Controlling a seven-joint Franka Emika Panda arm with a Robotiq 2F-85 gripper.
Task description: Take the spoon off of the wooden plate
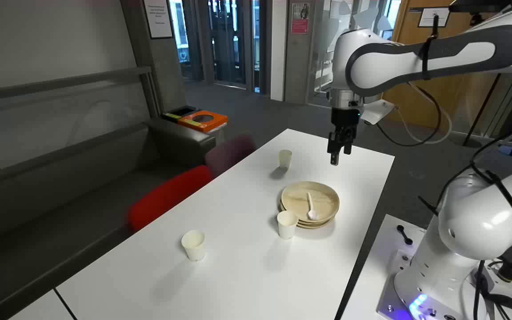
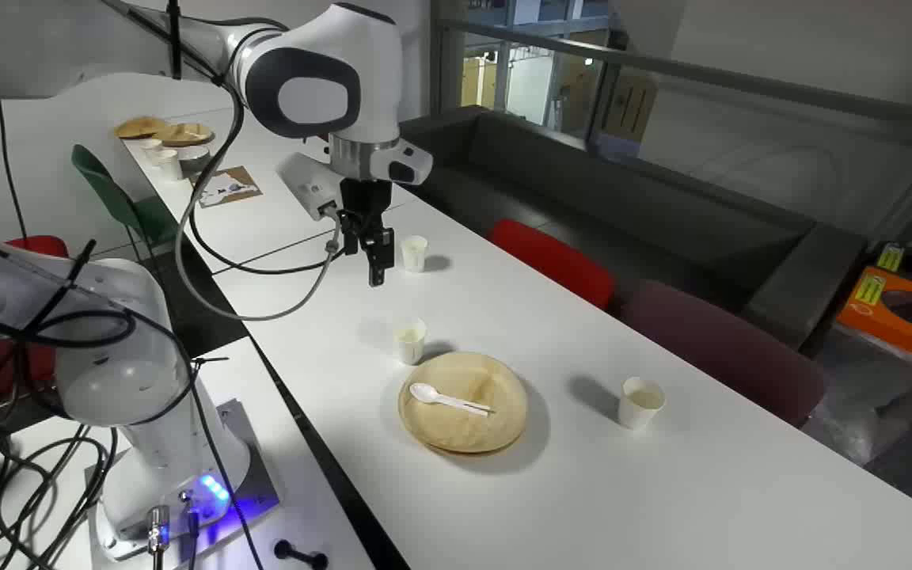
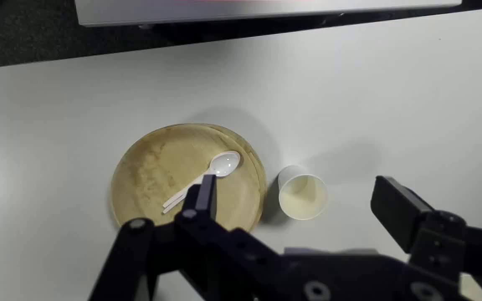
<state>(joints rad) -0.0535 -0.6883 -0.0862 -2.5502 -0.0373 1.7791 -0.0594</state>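
The white spoon lies on the round tan wooden plate in both exterior views: spoon [image 1: 312, 210], plate [image 1: 295, 198], spoon [image 2: 442, 398], plate [image 2: 456, 434]. The plate is the top one of a stack. The spoon [image 3: 225, 164] and plate [image 3: 144, 171] also show in the wrist view. Its handle end shows two tips; I cannot tell if two spoons are nested. My gripper [image 1: 340, 155] is open and empty, well above the table and apart from the plate, also in an exterior view [image 2: 366, 267]. In the wrist view my open gripper [image 3: 293, 179] has one finger covering part of the handle and plate.
A white cup [image 1: 287, 226] stands close beside the plate, also seen between my fingers in the wrist view [image 3: 303, 198]. Two more cups [image 1: 285, 158] [image 1: 194, 245] stand on the white table [image 1: 238, 284]. The table's edge [image 3: 98, 56] runs near the robot base.
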